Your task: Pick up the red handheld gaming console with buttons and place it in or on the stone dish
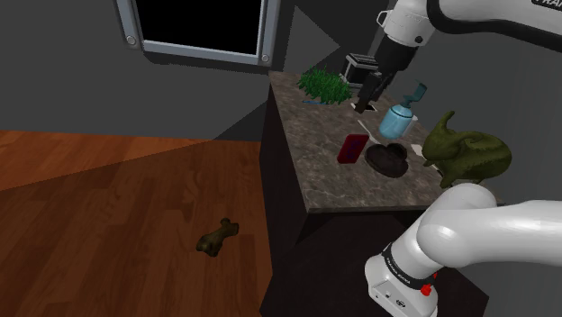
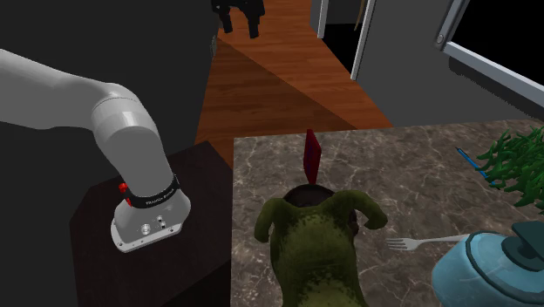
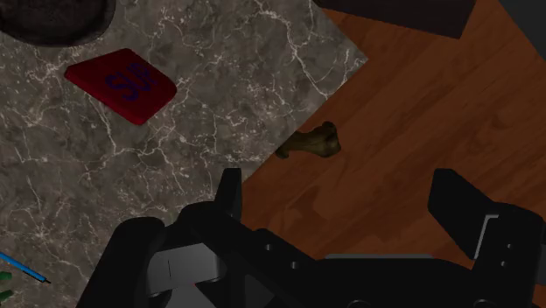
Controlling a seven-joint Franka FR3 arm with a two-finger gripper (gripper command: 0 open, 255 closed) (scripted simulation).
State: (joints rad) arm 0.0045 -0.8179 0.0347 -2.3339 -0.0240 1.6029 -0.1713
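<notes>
Your black end effector (image 3: 346,210) hangs empty, fingers apart, above the floor-side edge of the marbled grey stone counter (image 3: 219,114). The flat red rectangular console with blue buttons (image 3: 121,83) lies between that edge and the dark stone dish (image 3: 52,19), just beside the dish. Centre over it, span its narrow width, then descend. Floorward is open; the teal bottle (image 1: 398,117) and olive animal figure (image 1: 468,153) crowd the dish's far side.

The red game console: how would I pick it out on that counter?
Find the marbled counter above the wooden floor. Beside the dark dish on it lies the console: the only flat red slab there, marked in blue.
</notes>
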